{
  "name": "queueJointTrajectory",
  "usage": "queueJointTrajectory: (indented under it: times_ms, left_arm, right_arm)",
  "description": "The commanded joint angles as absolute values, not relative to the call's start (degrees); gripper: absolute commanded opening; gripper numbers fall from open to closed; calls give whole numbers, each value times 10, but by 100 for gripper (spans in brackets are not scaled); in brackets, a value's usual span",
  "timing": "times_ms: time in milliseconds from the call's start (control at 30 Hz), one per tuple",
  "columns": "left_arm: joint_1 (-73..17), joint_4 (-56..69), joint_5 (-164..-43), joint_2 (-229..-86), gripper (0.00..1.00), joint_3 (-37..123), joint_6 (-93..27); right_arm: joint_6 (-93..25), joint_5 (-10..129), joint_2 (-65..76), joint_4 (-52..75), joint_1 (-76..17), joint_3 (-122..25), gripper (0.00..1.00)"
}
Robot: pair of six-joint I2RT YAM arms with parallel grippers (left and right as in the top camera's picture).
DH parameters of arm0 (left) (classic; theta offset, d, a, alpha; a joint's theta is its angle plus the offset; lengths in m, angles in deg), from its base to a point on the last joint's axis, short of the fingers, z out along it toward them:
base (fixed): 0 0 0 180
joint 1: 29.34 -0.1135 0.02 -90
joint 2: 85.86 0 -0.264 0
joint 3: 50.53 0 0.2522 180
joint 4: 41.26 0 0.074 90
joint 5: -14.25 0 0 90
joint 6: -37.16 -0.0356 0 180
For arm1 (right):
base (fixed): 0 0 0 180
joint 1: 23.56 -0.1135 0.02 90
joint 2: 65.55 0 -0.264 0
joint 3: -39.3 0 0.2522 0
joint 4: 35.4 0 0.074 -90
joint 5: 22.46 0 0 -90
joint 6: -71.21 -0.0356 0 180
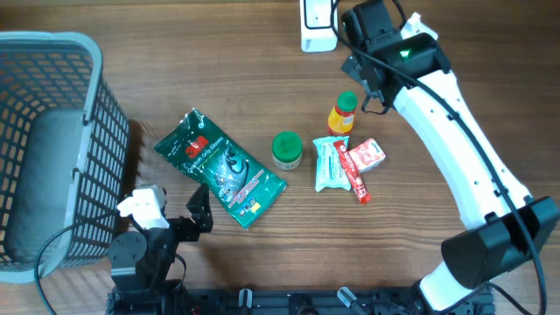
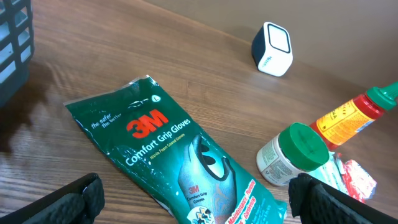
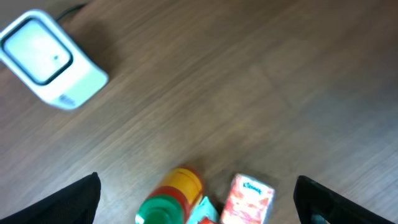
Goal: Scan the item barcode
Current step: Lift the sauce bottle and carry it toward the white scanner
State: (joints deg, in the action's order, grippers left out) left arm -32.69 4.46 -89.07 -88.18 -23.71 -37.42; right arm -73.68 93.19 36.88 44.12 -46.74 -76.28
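Currently my left hand (image 2: 196, 190) and right hand (image 3: 198, 190) are spread, empty; glove pack (image 2: 168, 146) lies before left hand, long axis slanting away-left.

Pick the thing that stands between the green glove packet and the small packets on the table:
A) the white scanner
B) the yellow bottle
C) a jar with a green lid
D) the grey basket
C: the overhead view shows the jar standing between the glove packet and the small packets, while the yellow bottle and the scanner sit further back.
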Motion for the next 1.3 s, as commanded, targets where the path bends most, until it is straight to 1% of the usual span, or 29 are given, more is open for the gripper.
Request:
queueJointTrajectory:
  times_ms: [0,33,133,300,367,500,567,633,800,1167,1200,1267]
  left_arm:
    - [-324,43,-887,-876,100,-242,-370]
    - [-325,43,-887,-876,100,-242,-370]
    - [-325,43,-887,-876,100,-242,-370]
    - [-324,43,-887,-876,100,-242,-370]
    - [-324,43,-887,-876,100,-242,-370]
    - [-324,43,-887,-876,100,-242,-370]
    - [-324,43,-887,-876,100,-242,-370]
    - [-324,43,-887,-876,100,-242,-370]
    - [-324,43,-887,-876,100,-242,-369]
    - [-324,43,-887,-876,100,-242,-370]
    - [-324,43,-887,-876,100,-242,-370]
    - [-324,43,-887,-876,100,-242,-370]
  right_arm:
    - [-580,855,375,378,-463,-758,100]
    - [-531,816,375,360,-460,-758,100]
    - [-458,740,376,362,-443,-758,100]
    - [-367,679,385,365,-426,-764,100]
    - [-355,678,385,372,-425,-786,100]
    - [-347,679,385,393,-421,-886,100]
    - [-347,679,385,393,-419,-905,100]
    - [-338,679,394,395,-419,-905,99]
    - [-323,679,473,465,-419,-905,100]
    - [-290,668,570,520,-419,-902,99]
    - [-283,659,580,527,-420,-902,99]
    - [-271,644,604,541,-421,-902,94]
